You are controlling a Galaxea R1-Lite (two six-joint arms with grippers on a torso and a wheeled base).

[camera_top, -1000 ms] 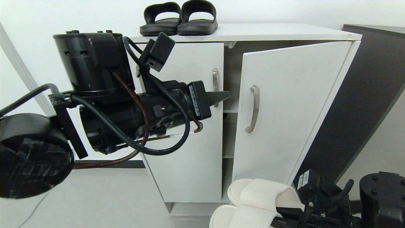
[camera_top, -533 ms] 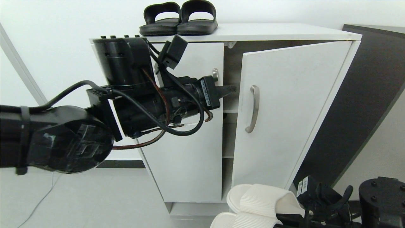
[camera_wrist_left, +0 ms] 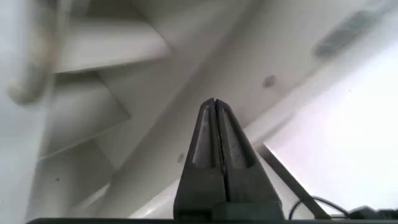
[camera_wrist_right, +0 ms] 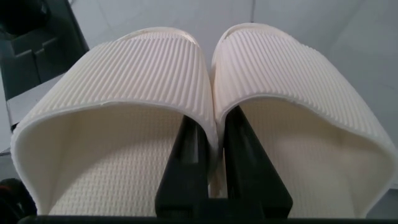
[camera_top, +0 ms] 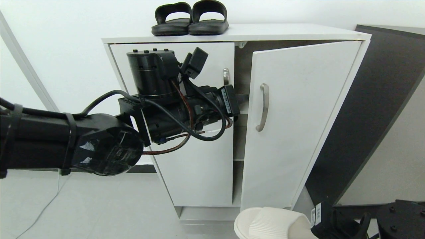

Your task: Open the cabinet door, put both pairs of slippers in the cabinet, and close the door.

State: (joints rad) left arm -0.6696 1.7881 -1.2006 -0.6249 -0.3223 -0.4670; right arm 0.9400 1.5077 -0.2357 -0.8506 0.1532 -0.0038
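1. Cream-white ribbed slippers (camera_wrist_right: 143, 81) sit nearest, low before the cabinet, side by side with their toes pointing left across its front. The right gripper (camera_wrist_right: 215, 130) has its fingers clamped on the two inner strap walls, which are pressed together between them.
2. Black and cable-wrapped, the left gripper (camera_top: 245, 97) is held level at handle height. Its fingers are pressed together into one narrow wedge, holding nothing. The tip sits in the dark gap between the two doors, just beside the edge of the right door.
3. White, the cabinet (camera_top: 298, 33) stands against the wall. Its right door (camera_top: 298, 132) is ajar, swung out a little from its hinge side, with a curved metal handle (camera_top: 262, 107) near its free edge.
4. Flat and closed, the left door (camera_top: 196, 172) carries its own metal handle (camera_top: 226, 75), partly hidden behind the arm.
5. Through the gap, shelf edges (camera_top: 237, 160) show inside.
6. Farthest, a pair of black slippers (camera_top: 191, 18) rests on the cabinet top, side by side and touching.
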